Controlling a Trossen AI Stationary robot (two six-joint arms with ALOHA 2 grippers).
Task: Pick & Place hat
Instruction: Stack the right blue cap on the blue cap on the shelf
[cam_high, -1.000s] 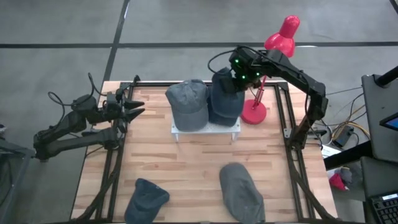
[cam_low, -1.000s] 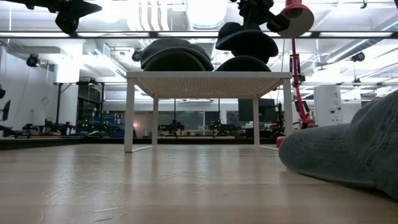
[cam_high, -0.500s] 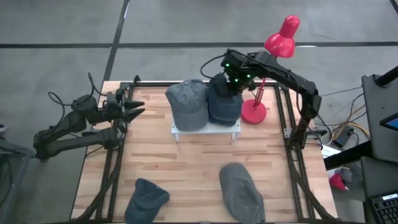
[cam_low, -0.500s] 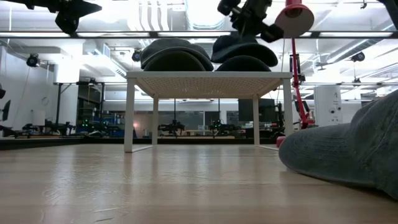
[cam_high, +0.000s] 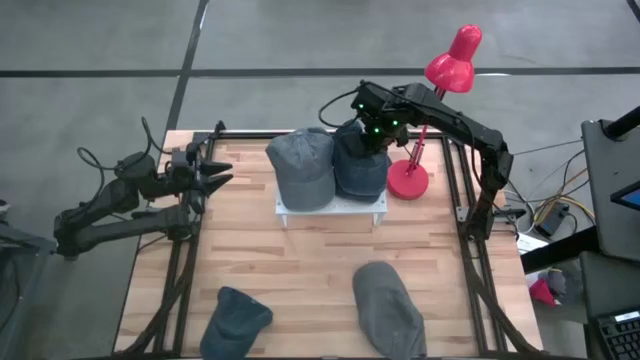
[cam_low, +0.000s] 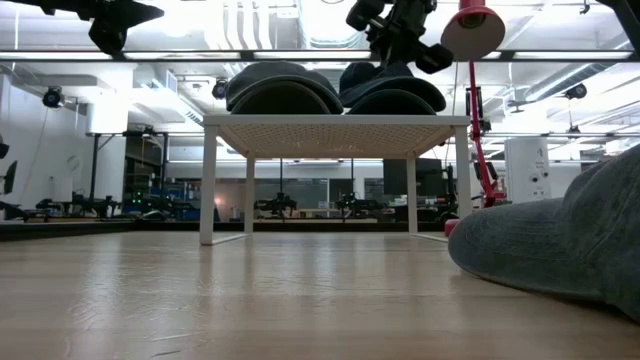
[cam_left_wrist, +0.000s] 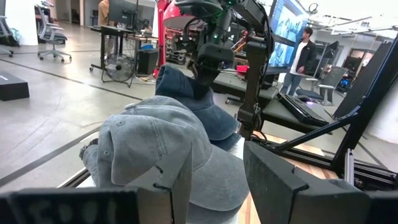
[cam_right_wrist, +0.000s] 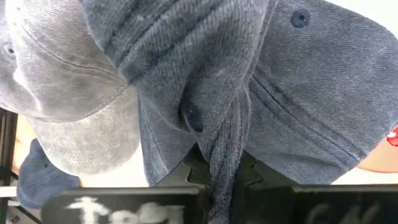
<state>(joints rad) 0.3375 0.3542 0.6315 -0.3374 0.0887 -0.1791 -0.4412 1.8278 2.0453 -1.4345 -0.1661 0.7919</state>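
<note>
Two arms at wooden table (cam_high: 310, 270). Right gripper (cam_high: 368, 128) over white rack (cam_high: 330, 208) at table's back, fingers pinched tight on fabric of dark blue cap (cam_high: 352, 150); cap sits on top of another dark cap (cam_high: 362, 178) on rack's right side. Light grey cap (cam_high: 301, 167) on rack's left side, just beside them. Red lamp (cam_high: 430, 120) stands right of rack. Left gripper (cam_high: 215, 172) hangs at table's left edge, fingers partly apart, holding nothing. Grey cap (cam_high: 390, 310) and blue cap (cam_high: 235, 320) lie on table's front part.
</note>
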